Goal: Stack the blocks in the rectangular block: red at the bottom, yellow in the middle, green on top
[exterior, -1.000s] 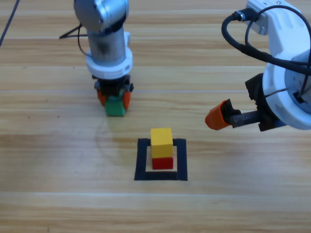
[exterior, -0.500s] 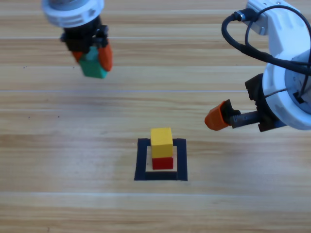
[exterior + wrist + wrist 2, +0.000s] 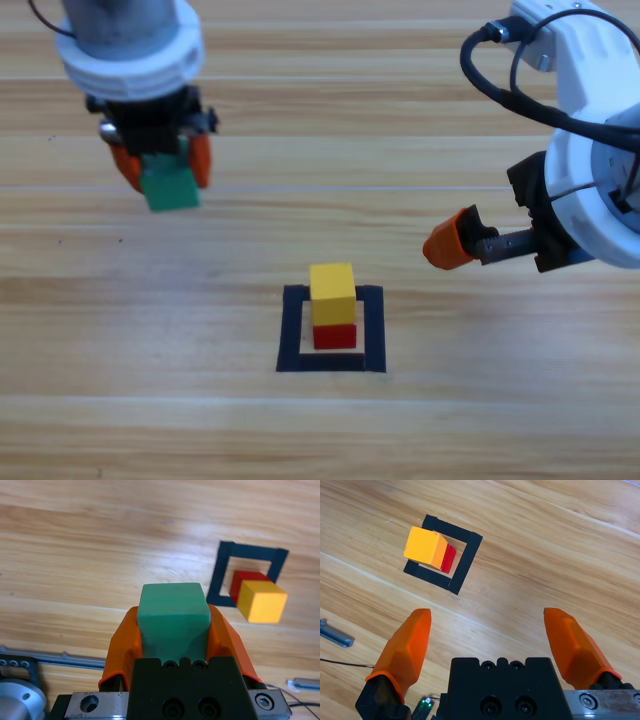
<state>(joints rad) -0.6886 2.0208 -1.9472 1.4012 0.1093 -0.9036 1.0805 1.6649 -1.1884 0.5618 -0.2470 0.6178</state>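
Note:
The yellow cube (image 3: 332,283) sits on the red cube (image 3: 335,335) inside the black tape rectangle (image 3: 291,330). My left gripper (image 3: 163,175) is shut on the green cube (image 3: 168,187), held in the air at the upper left, well away from the stack. In the left wrist view the green cube (image 3: 173,611) fills the gap between the orange jaws, with the yellow cube (image 3: 261,601), red cube (image 3: 242,580) and rectangle (image 3: 220,575) off to the right. My right gripper (image 3: 452,243) waits open at the right. Its wrist view shows the yellow cube (image 3: 423,546) on the red cube (image 3: 448,558).
Bare wooden table surrounds the tape rectangle (image 3: 465,560). A black cable (image 3: 500,80) loops over the right arm at the top right. Metal fittings (image 3: 20,667) show at the lower left of the left wrist view.
The left gripper lifted the green cube off the table, swung it up and to the left, then came slightly lower. The right arm and the stack have not moved.

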